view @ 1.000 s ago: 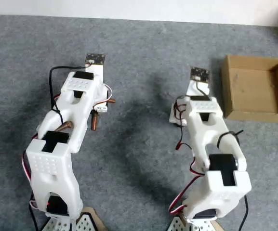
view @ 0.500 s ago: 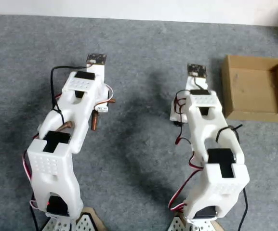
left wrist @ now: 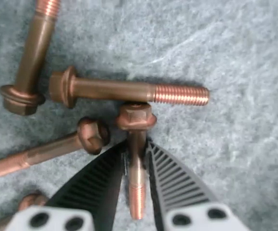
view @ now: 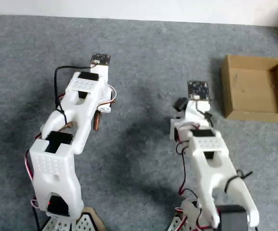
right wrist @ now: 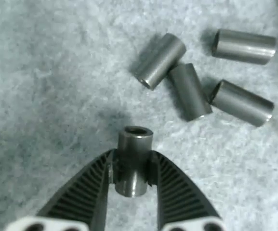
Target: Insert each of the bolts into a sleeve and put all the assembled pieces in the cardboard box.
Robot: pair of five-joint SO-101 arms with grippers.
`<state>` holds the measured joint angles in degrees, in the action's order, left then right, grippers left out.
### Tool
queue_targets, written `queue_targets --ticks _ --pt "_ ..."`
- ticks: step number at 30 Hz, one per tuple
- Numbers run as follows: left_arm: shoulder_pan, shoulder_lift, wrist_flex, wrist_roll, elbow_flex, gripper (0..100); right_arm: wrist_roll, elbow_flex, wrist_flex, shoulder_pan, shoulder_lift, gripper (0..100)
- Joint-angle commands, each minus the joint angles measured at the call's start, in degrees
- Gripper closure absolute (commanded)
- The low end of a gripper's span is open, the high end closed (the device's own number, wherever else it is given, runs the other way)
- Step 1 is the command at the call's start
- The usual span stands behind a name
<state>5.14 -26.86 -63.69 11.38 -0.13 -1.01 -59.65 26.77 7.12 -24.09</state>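
Observation:
My left gripper (left wrist: 136,143) is shut on the shank of a copper bolt (left wrist: 136,116), whose hex head points away from the camera. Several more copper bolts (left wrist: 129,91) lie on the grey carpet around it. My right gripper (right wrist: 133,155) is shut on a grey metal sleeve (right wrist: 135,139), open end up, held above the carpet. Several loose sleeves (right wrist: 189,91) lie beyond it. In the high view the left arm (view: 83,96) stretches over the bolts, with one bolt (view: 96,120) showing beside it. The right arm (view: 204,144) also reaches out over the carpet.
The open cardboard box (view: 254,115) sits at the right edge of the carpet, beyond the right arm, with nothing visible inside it. Bare grey carpet (view: 139,144) lies between the two arms.
The right arm has lifted its gripper a little and tilted it, staying about as near the box. The left arm has shifted slightly to the right.

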Motion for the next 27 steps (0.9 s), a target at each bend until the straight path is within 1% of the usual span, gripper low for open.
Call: queue_targets --ticks 1,3,5,9,12,15,19,21,23,27 --pt "2.9 0.4 1.1 4.7 0.2 99 2.2 -0.7 -4.3 0.8 -5.8 99.3" --pt "3.0 0.6 1.3 9.0 0.7 99 2.4 -1.0 -5.8 1.0 -6.7 99.3" --pt "2.9 0.5 3.6 11.3 1.0 99 2.6 -1.1 -6.3 1.6 -6.8 99.3" --pt "3.4 0.7 6.5 11.6 2.4 99 3.4 -2.1 -6.5 2.8 -7.3 99.3" --pt "3.4 0.8 8.1 11.7 3.4 99 7.3 -5.7 -11.1 4.8 -7.4 99.3" --pt "3.3 0.9 8.5 11.8 4.1 99 8.2 -8.8 -15.5 5.6 -8.5 99.3" --pt "3.4 1.0 8.5 11.9 4.2 99 8.3 -13.0 -17.2 5.6 -14.5 99.3" --pt "3.4 1.1 8.4 13.4 4.1 99 8.2 -15.4 -17.2 6.0 -18.7 99.3" --pt "3.3 1.6 8.5 15.0 4.3 99 8.3 -18.1 -17.2 7.5 -23.3 99.3" --pt "3.3 4.3 9.8 14.9 6.5 99 8.3 -23.2 -17.2 9.9 -31.7 99.3"
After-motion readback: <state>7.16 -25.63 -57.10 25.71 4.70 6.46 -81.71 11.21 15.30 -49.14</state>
